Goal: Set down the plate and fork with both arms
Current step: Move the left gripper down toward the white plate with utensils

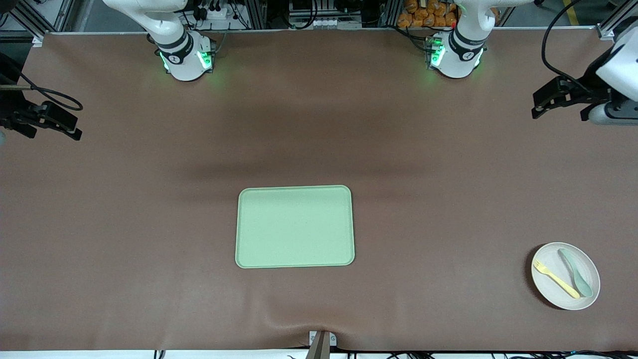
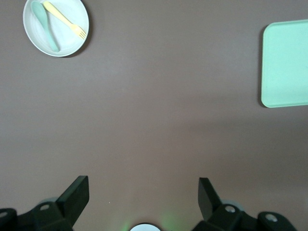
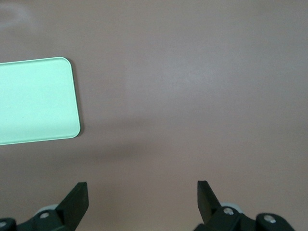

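Yellow fork lies on the plate at the spoon's nine o'clock. Left gripper and right gripper hover, fingers apart, empty.

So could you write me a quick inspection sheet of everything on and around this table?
Surface: brown table, wrinkled at the edge nearest the front camera.
Job's things: plate toward the left arm's end; fork lies on it.
Clutter: grey-green spoon on the plate beside the fork; green tray mid-table, bare.
Grippers: left gripper and right gripper wait over bare table at their own ends, jaws open, holding nothing.
Cables: black cables loop by both arms.
Surroundings: metal framing and equipment past the arms' bases.
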{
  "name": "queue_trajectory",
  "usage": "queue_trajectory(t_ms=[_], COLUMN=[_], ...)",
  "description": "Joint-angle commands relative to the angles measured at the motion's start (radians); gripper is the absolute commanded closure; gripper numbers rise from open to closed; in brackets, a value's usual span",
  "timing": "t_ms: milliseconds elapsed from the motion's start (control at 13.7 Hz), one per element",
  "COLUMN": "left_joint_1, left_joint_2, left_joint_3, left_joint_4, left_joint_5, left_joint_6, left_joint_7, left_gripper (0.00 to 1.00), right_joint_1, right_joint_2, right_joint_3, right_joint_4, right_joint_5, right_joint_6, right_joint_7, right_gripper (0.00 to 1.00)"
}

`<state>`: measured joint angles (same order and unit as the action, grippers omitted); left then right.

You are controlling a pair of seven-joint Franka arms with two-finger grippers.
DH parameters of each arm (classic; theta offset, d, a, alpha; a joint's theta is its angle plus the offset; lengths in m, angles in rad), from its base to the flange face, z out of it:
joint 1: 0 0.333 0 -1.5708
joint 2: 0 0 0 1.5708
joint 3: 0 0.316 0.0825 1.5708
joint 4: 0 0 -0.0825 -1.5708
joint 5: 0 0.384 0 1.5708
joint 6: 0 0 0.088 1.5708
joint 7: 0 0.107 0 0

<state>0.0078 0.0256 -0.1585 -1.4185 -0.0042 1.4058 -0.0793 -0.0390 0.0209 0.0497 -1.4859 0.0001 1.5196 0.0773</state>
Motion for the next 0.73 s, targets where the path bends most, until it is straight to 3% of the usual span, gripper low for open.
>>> queue_trajectory(t_ms=[0, 219, 437, 656], left_joint_1=[0.0, 0.009, 0.029, 0.104], left_joint_2=[-0.018, 0.008, 0.112, 0.233], left_joint_3=[-0.01, -0.012, 0.016, 0.017], left_joint_4=[-0.011, -0.007, -0.007, -0.007], left_joint_5=[-0.005, -0.002, 0.027, 0.04], left_joint_6=[-0.014, -0.013, 0.016, 0.145], left_joint_7=[0.029, 0.049, 0.052, 0.036], left_gripper=[0.0, 0.0, 0.0, 0.0], right_joint_1=[-0.002, -0.005, -0.005, -0.005], right_joint_2=[-0.006, -0.006, -0.006, -0.006], right_joint_3=[0.002, 0.002, 0.002, 0.002], right_joint_4=[-0.005, -0.005, -0.005, -0.005], right_joint_5=[-0.014, -0.014, -0.014, -0.014], right_joint_6=[0.002, 0.001, -0.004, -0.006], right_joint_7=[-0.01, -0.01, -0.01, -0.01], right_gripper=[0.0, 0.0, 0.0, 0.0])
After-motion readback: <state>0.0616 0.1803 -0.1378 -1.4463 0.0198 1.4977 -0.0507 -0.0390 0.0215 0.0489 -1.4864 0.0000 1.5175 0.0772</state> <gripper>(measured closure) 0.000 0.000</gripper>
